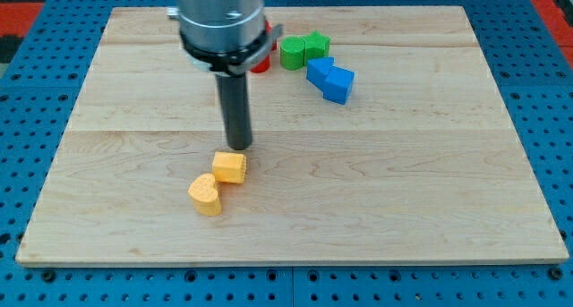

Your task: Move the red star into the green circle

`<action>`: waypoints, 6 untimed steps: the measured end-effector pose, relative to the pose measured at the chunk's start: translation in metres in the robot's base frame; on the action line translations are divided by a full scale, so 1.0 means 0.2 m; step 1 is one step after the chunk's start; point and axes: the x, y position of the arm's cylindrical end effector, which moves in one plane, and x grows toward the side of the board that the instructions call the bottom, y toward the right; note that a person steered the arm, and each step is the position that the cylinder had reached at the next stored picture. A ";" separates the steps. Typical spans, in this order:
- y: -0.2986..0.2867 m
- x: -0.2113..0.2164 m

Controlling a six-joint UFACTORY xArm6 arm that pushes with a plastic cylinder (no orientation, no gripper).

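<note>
A red block (261, 62), mostly hidden behind the arm's body, shows as a small red edge near the view's top centre; its shape cannot be made out. Just to its right lies the green circle (292, 53), touching a second green block (316, 46). My tip (237, 147) rests on the board below these, a little above a yellow hexagonal block (230, 167). The tip is well apart from the red block and the green circle.
Two blue blocks (320, 72) (338, 84) lie touching, just below and right of the green ones. A second yellow block (205, 195), heart-like, sits below-left of the yellow hexagon. The wooden board (430, 191) lies on a blue pegboard.
</note>
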 end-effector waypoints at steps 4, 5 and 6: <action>-0.28 -0.95; -0.04 -1.06; 0.16 -1.07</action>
